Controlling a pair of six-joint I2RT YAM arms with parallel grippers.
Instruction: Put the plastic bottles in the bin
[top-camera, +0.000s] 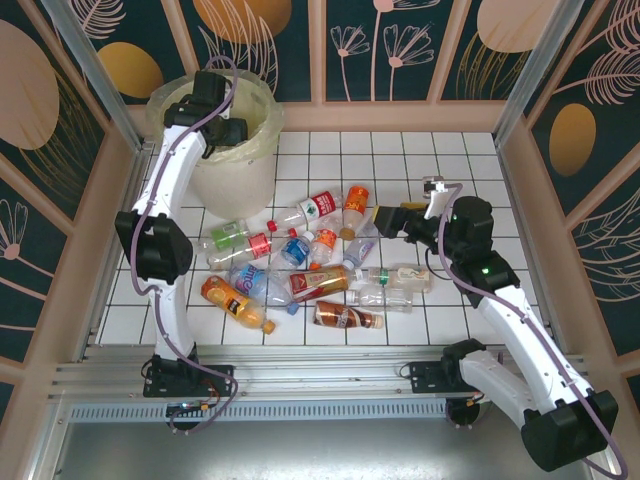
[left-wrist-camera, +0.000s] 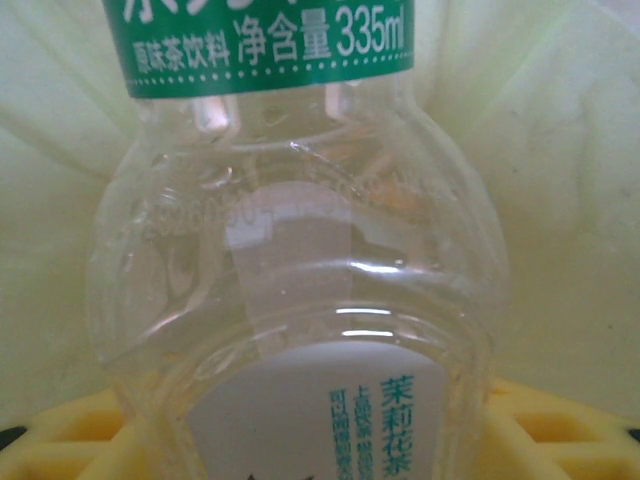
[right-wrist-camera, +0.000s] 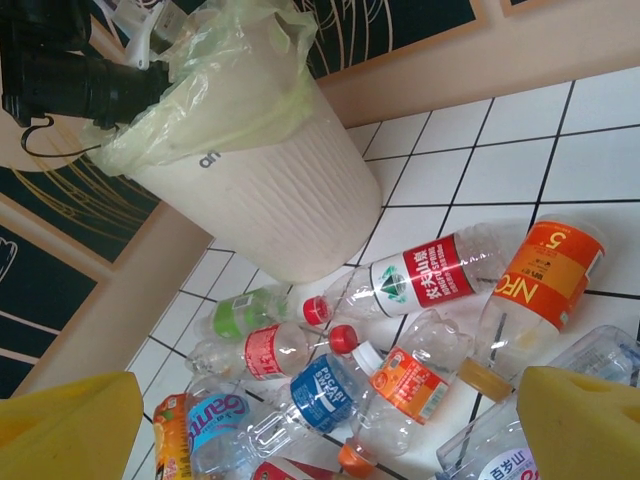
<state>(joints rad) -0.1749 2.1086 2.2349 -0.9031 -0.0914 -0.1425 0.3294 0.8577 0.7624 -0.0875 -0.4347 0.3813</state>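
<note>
The left gripper hangs over the finely ribbed, cream bin, whose crinkled pale yellow bag liner spills over the rim. Between its yellow foam pads sits a clear, bulbous bottle with a glossy green label band; whether they pinch it I cannot tell. The right gripper stands wide apart, holding nothing, above the other plastic bottles heaped on the white tiled table
</note>
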